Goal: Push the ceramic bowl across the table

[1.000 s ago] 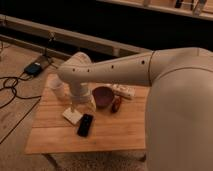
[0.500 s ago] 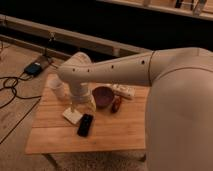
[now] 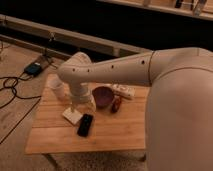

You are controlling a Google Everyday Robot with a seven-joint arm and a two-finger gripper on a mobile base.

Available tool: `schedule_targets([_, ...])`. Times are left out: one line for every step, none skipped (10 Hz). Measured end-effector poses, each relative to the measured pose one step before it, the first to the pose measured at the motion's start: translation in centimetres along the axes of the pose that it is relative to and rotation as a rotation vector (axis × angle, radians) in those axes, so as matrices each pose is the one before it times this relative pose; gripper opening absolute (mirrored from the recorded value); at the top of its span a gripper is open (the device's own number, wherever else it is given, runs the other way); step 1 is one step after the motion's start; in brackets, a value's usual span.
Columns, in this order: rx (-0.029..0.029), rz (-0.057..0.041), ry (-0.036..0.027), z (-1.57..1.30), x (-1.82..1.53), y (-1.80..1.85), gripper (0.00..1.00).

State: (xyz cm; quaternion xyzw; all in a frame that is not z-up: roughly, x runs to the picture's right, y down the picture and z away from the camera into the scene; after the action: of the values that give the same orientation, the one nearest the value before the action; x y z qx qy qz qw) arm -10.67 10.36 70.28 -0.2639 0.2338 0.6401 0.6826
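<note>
One camera view only. The gripper hangs low over the table, and it is partly open. The ceramic bowl sits just beside it, to the right as I look. I'd press low on the bowl's wall and push steadily, keeping clear of the black phone just nearer than the gripper. No brand or writing is readable.
</note>
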Motion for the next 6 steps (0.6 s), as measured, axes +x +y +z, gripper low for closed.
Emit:
schedule_targets([0.00004, -0.00008, 0.00005, 0.002, 0.002, 0.0, 0.65])
schedule_targets([-0.00002, 0.00008, -0.00003, -0.003, 0.0, -0.001, 0.65])
schedule_targets([-0.00028, 0.0002, -0.00001, -0.005, -0.006, 0.005, 0.65])
schedule_targets([-0.00136, 0.00118, -0.00011, -0.031, -0.034, 0.015, 0.65])
schedule_targets([-0.00547, 0.00882, 0.00019, 0.128, -0.468, -0.098, 0.65])
schedule_targets([-0.00421, 0.01633, -0.00176, 0.329, -0.92, -0.538, 0.65])
